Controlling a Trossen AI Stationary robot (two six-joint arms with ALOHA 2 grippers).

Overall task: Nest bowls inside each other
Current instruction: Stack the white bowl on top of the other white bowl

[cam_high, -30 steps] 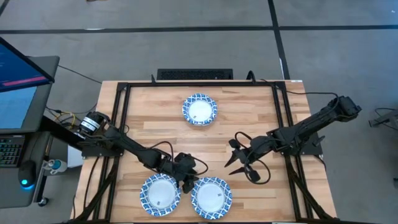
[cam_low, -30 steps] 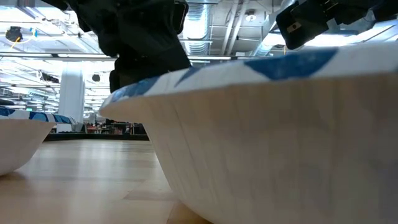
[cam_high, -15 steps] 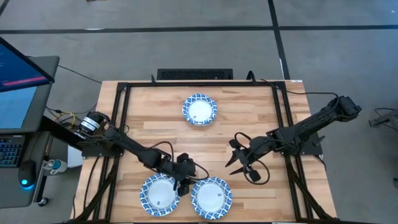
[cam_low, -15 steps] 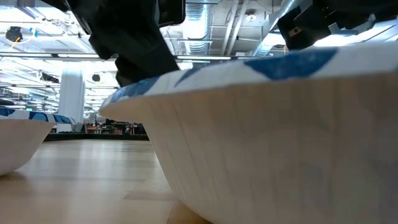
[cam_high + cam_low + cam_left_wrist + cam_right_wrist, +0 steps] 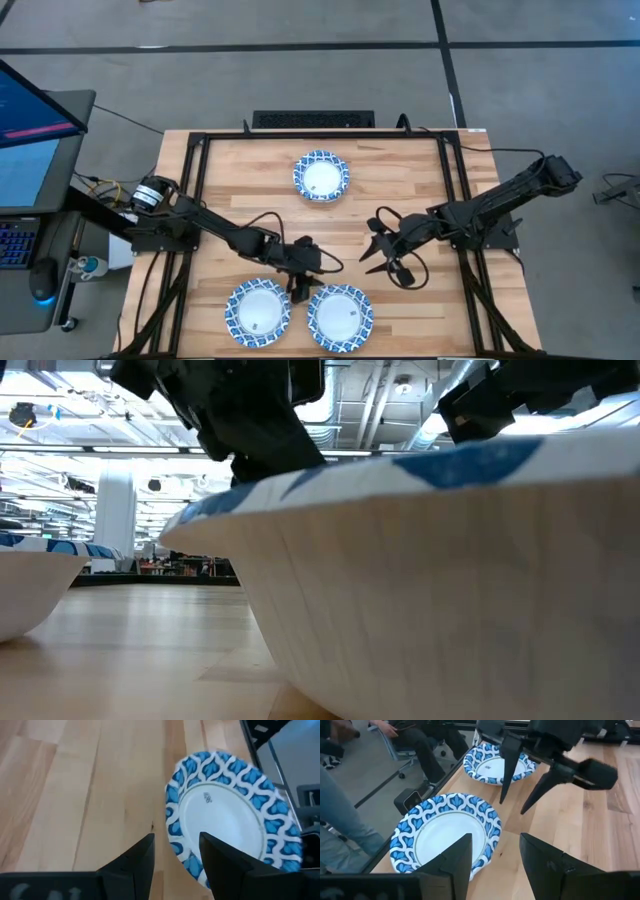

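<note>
- Two grippers are working over the wooden table (image 5: 250, 190); the left gripper (image 5: 297, 292) is hanging between the two near bowls, its fingers (image 5: 135, 862) spread a little with nothing between them.
- Seen past those fingers in the left wrist view, the near right bowl is lying flat on the wood just beside the fingertips, not gripped.
- A small dark printed mark is showing on that bowl's white centre, too small to read.
- From above, the near left bowl (image 5: 258, 308) and the near right bowl (image 5: 340, 314) are sitting side by side at the table's near edge, close but apart, with the left gripper just above the gap between them.
- The right gripper (image 5: 378, 252) is hovering over bare wood right of centre, its fingers (image 5: 452, 862) parted wide and empty, pointing toward the left gripper.
- In the right wrist view, both near bowls are lying ahead of it, with the left gripper's open fingers standing between them.
- One more bowl, the far bowl (image 5: 321, 176), is resting alone near the table's far edge, well apart from both grippers.
- Filling the low view, the near right bowl's white wall is looming close, with another bowl's edge at the left.
- Beyond the table, a person's legs (image 5: 337, 827) and a seated person are showing in the right wrist view.
</note>
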